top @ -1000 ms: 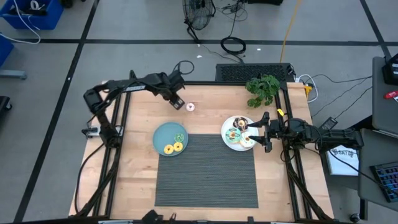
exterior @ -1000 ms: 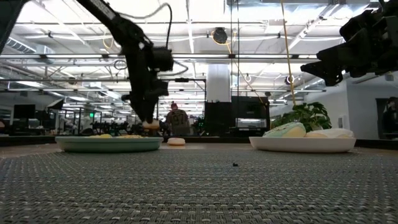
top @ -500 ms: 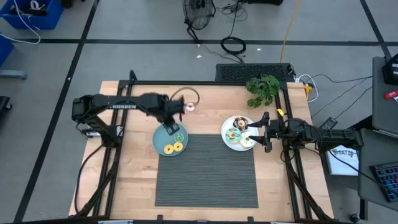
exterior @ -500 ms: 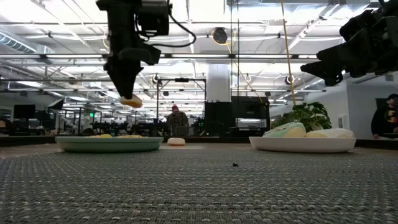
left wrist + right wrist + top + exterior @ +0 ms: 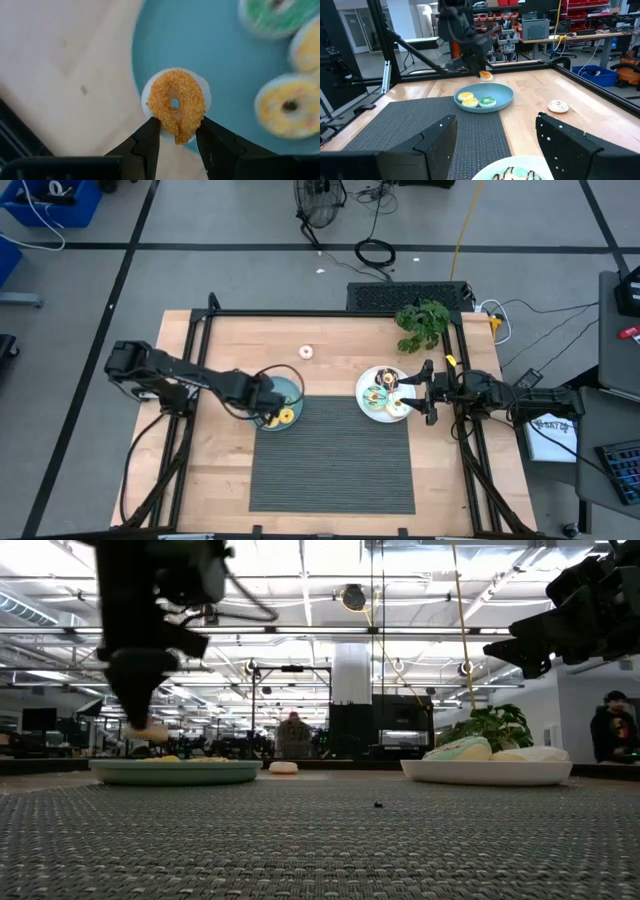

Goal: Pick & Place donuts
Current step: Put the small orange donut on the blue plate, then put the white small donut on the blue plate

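now that the left gripper [image 5: 175,142] has swung from the desk's far edge, it pinches the orange sugared ring donut [image 5: 175,105] above the round teal plate's [image 5: 262,395] left rim, ready to release. the right gripper [image 5: 420,392] waits open by the round white plate [image 5: 367,406].

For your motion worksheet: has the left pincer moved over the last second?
Yes. Holding the orange donut, the left pincer went from the table's far side to the teal plate.
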You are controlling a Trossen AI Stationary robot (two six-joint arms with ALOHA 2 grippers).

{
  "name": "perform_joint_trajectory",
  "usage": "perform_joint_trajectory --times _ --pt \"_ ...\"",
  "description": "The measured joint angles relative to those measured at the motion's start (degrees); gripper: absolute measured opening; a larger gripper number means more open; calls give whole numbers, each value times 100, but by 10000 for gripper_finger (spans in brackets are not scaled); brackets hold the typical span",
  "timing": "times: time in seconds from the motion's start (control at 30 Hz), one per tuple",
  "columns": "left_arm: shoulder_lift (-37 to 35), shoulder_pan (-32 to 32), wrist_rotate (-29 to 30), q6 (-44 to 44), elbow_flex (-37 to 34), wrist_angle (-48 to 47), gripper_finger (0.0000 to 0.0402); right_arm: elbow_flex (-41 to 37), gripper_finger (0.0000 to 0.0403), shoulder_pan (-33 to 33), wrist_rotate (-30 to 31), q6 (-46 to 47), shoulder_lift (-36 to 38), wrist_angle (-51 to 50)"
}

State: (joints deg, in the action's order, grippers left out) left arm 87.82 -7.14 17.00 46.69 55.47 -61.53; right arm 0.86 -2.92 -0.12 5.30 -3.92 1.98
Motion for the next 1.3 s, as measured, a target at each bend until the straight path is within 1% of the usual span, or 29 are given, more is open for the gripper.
perform_joint_trajectory --times 0.13,0.23,0.33,0.4,0.47,0.57,0.63,0.77,0.93,1.03,1.17,1.3 --pt "-221 -55 -575 247 -642 887 127 0 251 1 1 1 0 0" --pt "-199 -96 -972 82 -948 1581 127 -2 251 2 2 2 0 2" --pt "-144 -161 -1060 -119 -1069 1941 127 0 251 2 2 0 0 2" --pt "-115 -174 -1068 -100 -1120 1946 127 0 251 2 2 2 0 0" --pt "-134 -179 -984 119 -1118 1920 127 -1 251 2 2 1 0 2" --pt "-126 -130 -836 697 -1118 1701 134 0 251 0 2 1 0 2" --pt "-126 -93 -871 935 -1122 1563 149 -1 251 2 2 0 0 2" --pt "-126 -72 -942 1106 -1124 1472 195 0 251 1 2 0 0 2" --pt "-132 -72 -952 951 -1124 1477 255 -2 251 0 2 1 0 2" --pt "-133 -43 -1096 745 -1124 1480 284 0 251 1 2 2 0 2" --pt "-139 20 -1231 691 -1122 1488 312 -2 251 2 2 0 0 2" --pt "-162 103 -1223 634 -1122 1485 328 -1 251 1 2 0 0 2"
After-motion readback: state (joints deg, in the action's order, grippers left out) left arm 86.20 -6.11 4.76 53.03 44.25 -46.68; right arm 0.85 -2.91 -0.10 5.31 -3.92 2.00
